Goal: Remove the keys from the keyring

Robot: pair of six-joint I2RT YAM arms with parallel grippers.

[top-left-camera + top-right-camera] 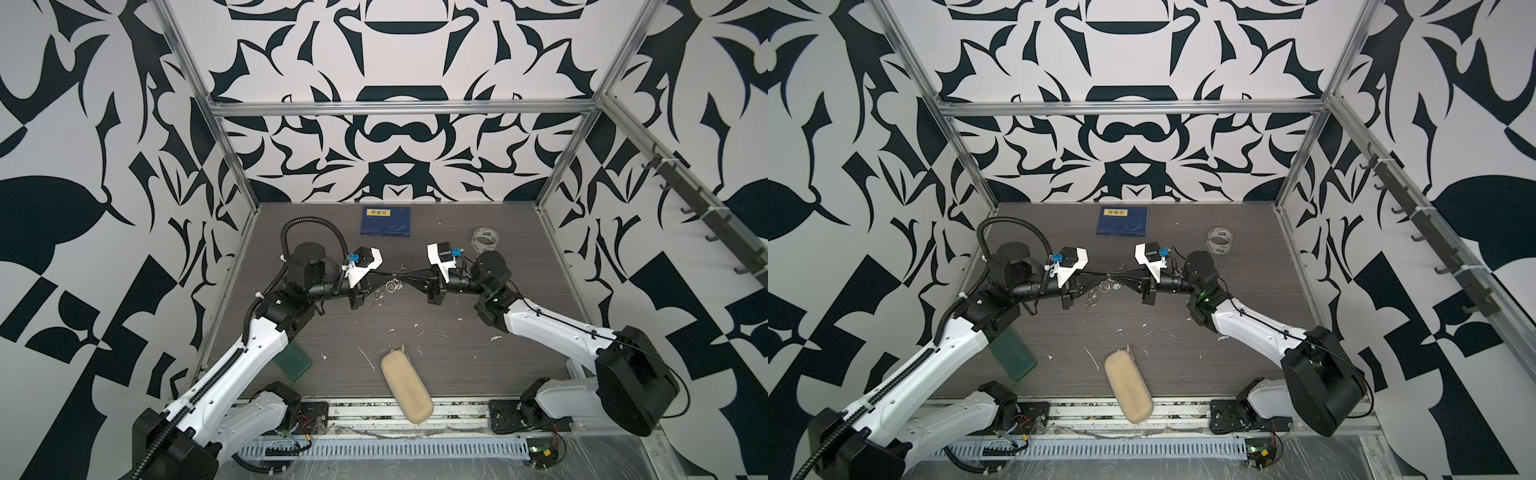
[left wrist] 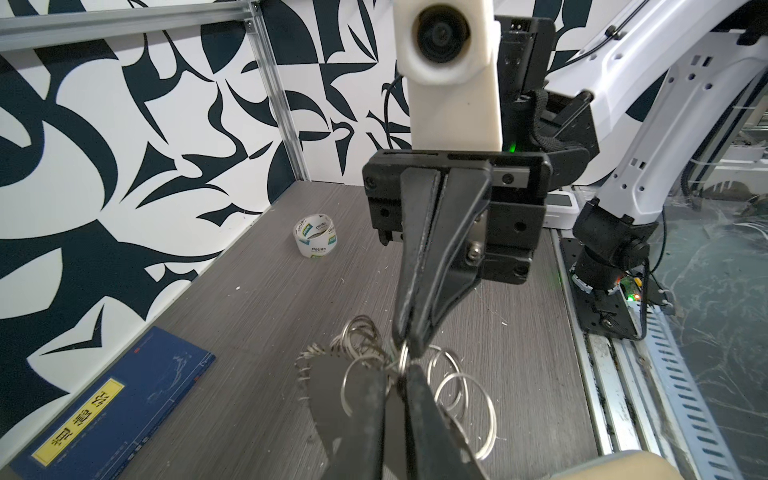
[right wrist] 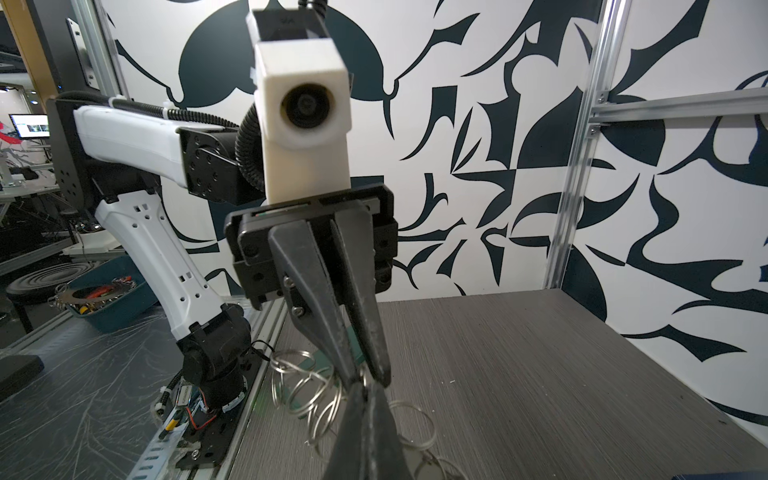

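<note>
The keyring (image 1: 392,285) is hanging in the air over the middle of the table (image 1: 457,220). It is looking like a loose bunch of thin, shiny wire rings. It is dangling between the two end effectors, which are meeting tip to tip. The keys are hiding somewhere in the bunch, and the pictures are too blurry there to pick one out.

The left end effector (image 1: 388,275) is reaching in from the left. It is pinching one ring wire, with its fingers almost all the way together. The right end effector (image 1: 409,277) is reaching in from the right. It is squeezing fully closed on a ring just beside the other pinch.

The bunch is looking very light. Each ring is looking stiff and springy, but the whole bunch is floppy and is likely swinging easily. The smooth metal is probably slippery, so a thin wire could be sliding out of a pinch. A good place to be holding is the ring wire close to a key, and the key by its flat head.

Far right on the table, a clear tape roll (image 2: 316,237) is showing the word "deli". At the far edge, a blue book (image 1: 385,221) is lying flat. It is wearing a yellow label with writing too small to read.
</note>
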